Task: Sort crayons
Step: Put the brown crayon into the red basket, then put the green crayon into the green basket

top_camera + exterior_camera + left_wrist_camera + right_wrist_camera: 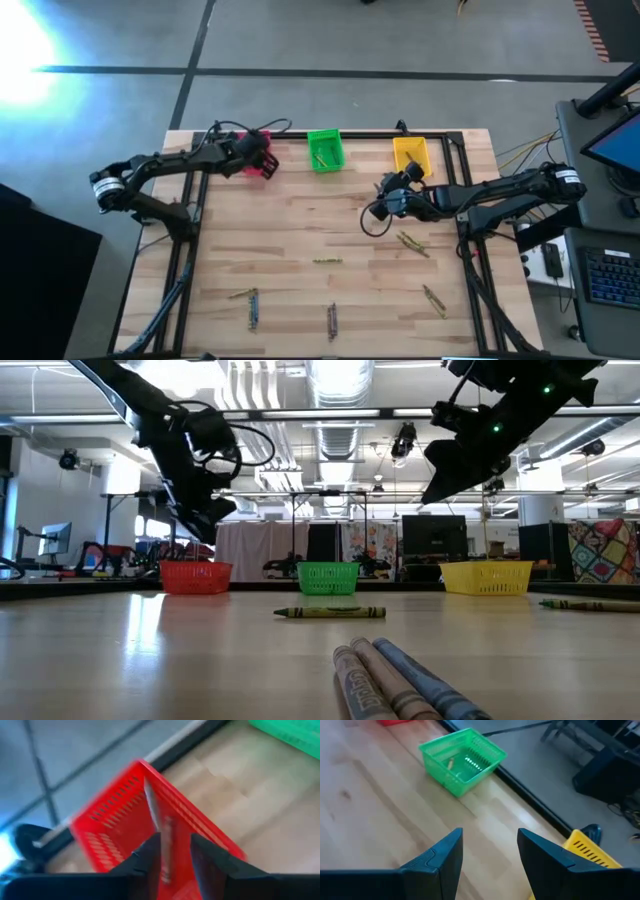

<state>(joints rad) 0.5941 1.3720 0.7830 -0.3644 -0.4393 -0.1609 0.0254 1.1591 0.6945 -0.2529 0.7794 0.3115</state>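
Two dark, slender jointed arms, left and right, each with pale bands near the shoulder, looping black cables and flat, angular black fingers.

I see a smooth planked wooden table, perforated plastic bins, and paper-wrapped crayons.

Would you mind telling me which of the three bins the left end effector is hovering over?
The red bin, at the left end of the row, sits under the left end effector; the green and yellow ones stand farther right.
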